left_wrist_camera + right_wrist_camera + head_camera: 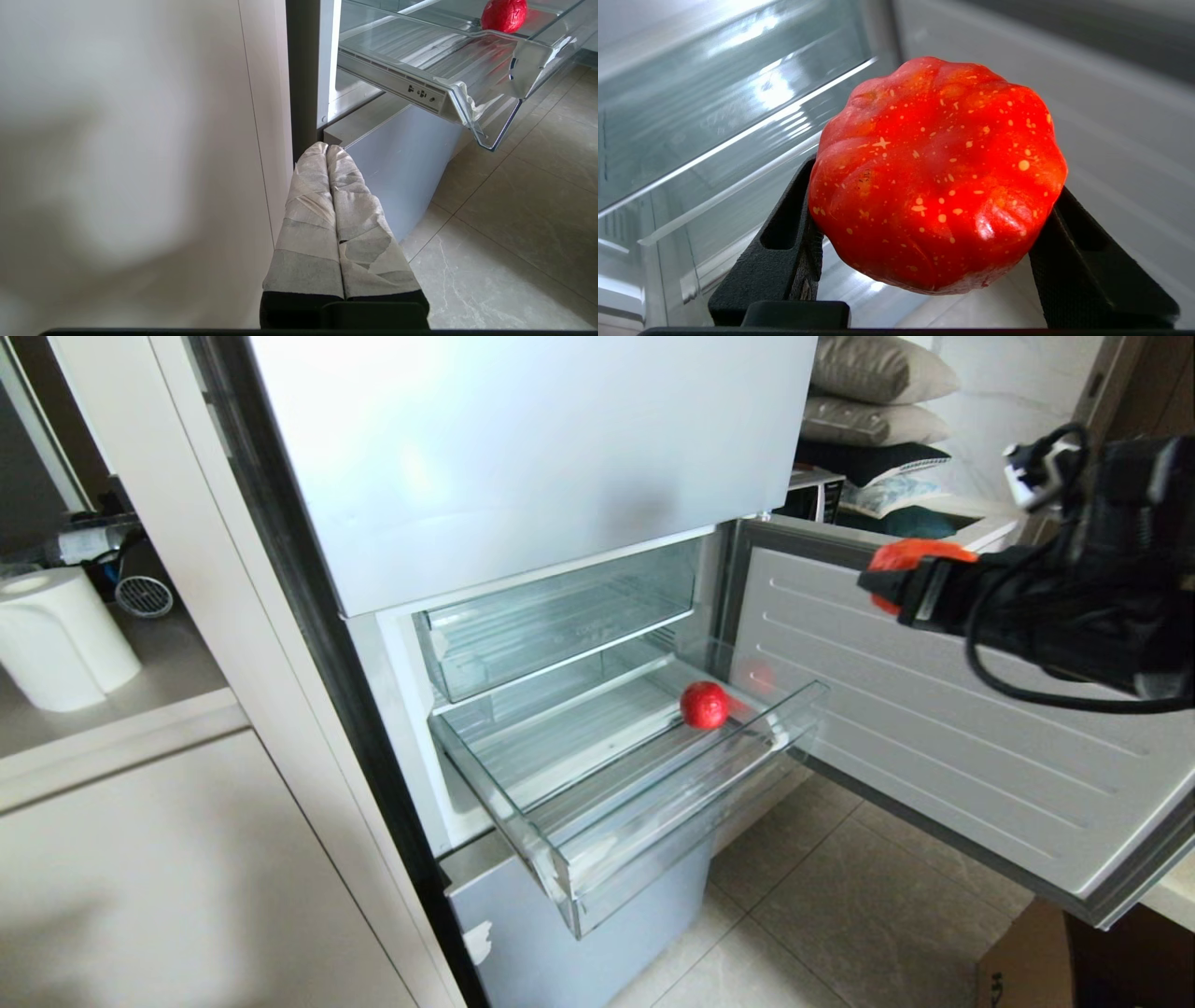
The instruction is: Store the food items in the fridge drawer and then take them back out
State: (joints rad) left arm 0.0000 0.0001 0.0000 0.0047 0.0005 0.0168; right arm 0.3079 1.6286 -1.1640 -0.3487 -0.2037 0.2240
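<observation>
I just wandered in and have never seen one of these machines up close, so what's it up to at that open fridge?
The robot is handling food at the fridge. Its right claw is clamped on a ribbed, speckled red fruit, held up by the open door. A round red tomato already lies in the pulled-out clear drawer. The left claw hangs shut and idle, low beside the fridge.

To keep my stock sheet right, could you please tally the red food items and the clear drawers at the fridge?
Red food items: 2, the round red fruit lying in the fridge drawer and the ribbed red fruit gripped by the right end effector.
Clear drawers: 2, the fridge drawer and the shallower drawer above it.
Total: 4
</observation>
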